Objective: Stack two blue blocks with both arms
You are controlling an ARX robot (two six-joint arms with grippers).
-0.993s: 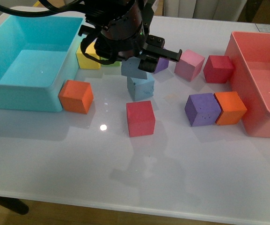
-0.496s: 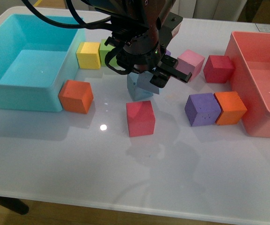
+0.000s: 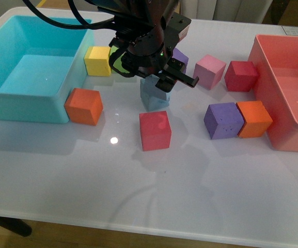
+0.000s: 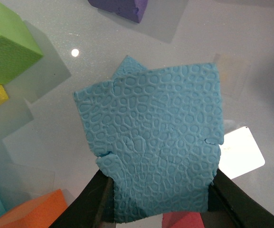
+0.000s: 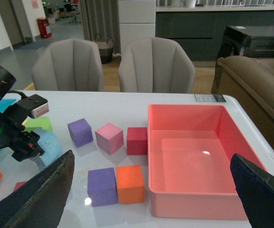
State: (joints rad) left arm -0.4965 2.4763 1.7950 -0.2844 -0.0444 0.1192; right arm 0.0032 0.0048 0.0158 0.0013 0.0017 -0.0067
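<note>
My left gripper [image 3: 158, 81] is shut on one blue block [image 3: 156, 85], holding it right over the other blue block [image 3: 152, 102], which stands on the white table. In the left wrist view the held blue block [image 4: 155, 142] fills the space between the black fingers [image 4: 96, 202], and a corner of the lower blue block [image 4: 127, 66] peeks out beneath it, turned at a slight angle. Whether the two touch is not clear. My right gripper [image 5: 151, 156] is open and empty, high above the pink bin side, and does not show in the front view.
A red cube [image 3: 155, 130] lies just in front of the blue pair. The turquoise bin [image 3: 19, 106] and an orange cube [image 3: 84, 106] stand to the left. Purple [image 3: 223, 120], orange [image 3: 253, 119], pink [image 3: 209, 71] and dark red [image 3: 240, 75] cubes lie before the pink bin [image 3: 278, 137].
The left gripper has turned and come down with its blue block, drifting right and then back over the lower blue block. The other cubes have not moved.
</note>
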